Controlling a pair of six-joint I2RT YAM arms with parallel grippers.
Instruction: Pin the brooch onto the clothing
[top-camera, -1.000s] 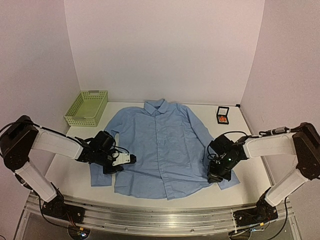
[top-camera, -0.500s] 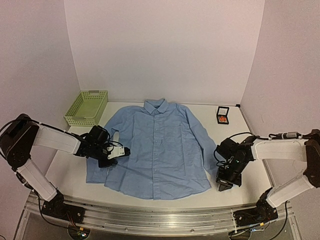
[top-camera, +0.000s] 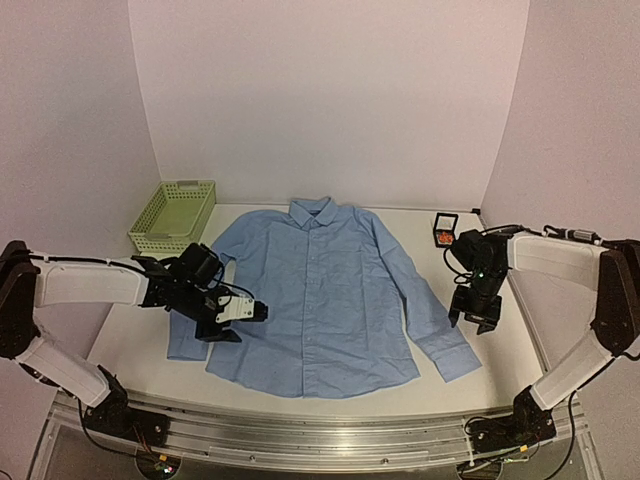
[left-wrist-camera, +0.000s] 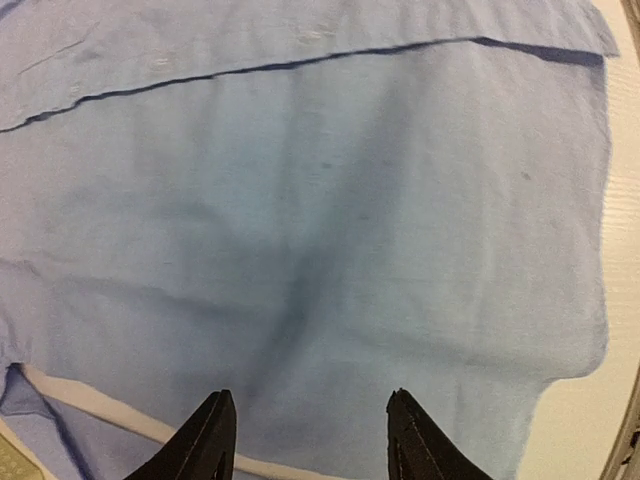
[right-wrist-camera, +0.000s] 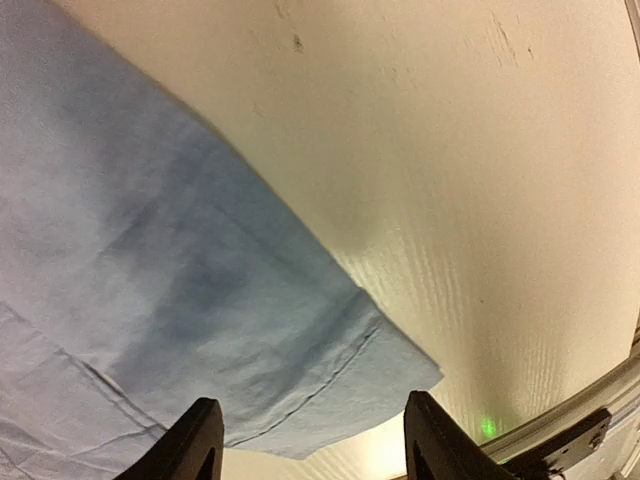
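Left tool spread, right tool spread

Top view high from the near side, overlooking the table, wrist views close above, all sharing the shirt

No text, label or number can be read anywhere

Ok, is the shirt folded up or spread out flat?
Spread flat: the shirt lies front up, collar at the far end, both sleeves laid out beside its body.
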